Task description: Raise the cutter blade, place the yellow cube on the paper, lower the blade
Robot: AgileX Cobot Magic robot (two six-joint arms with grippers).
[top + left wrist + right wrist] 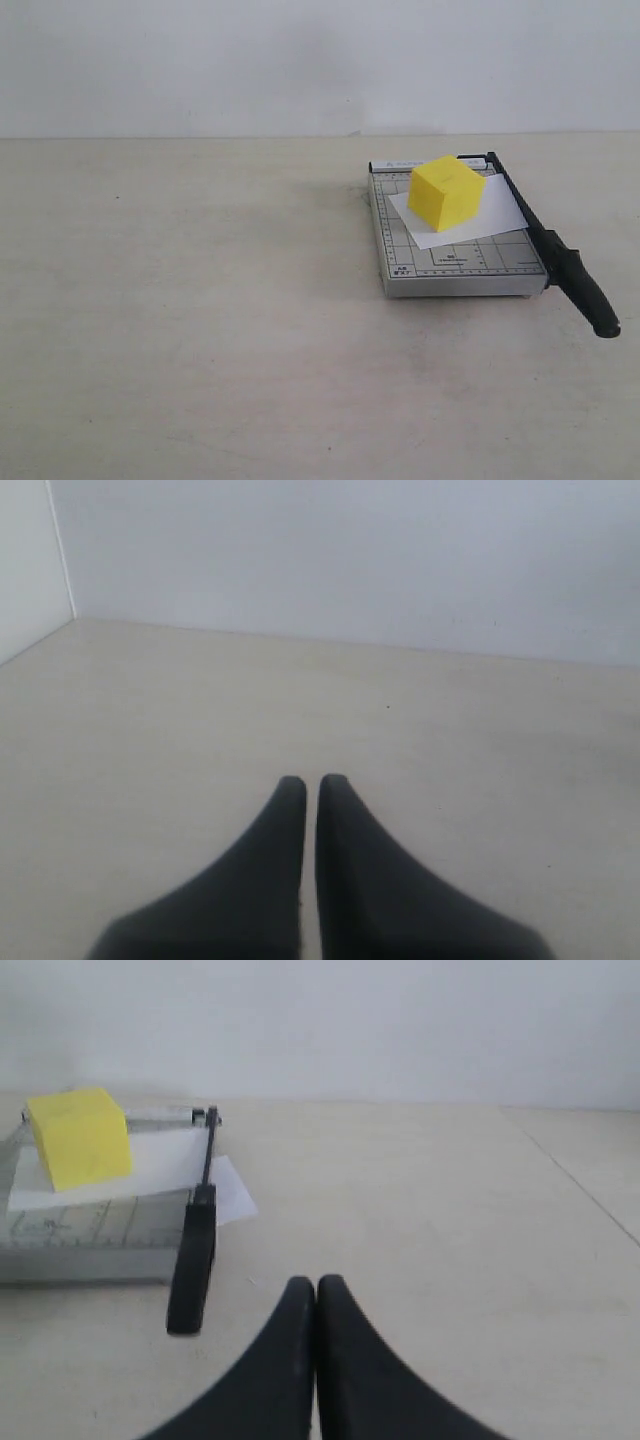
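The yellow cube rests on the white paper, which lies on the grey gridded trimmer base. The cutter blade lies down flat along the base's right edge, its thick black handle sticking out past the front. No arm shows in the exterior view. In the left wrist view my left gripper is shut over bare table, with nothing held. My right gripper is shut and empty, off to the side of the blade handle and apart from it.
A pale beige table carries the trimmer, with a white wall behind it. The left wrist view shows a wall corner at the table's far end. A seam runs across the table in the right wrist view.
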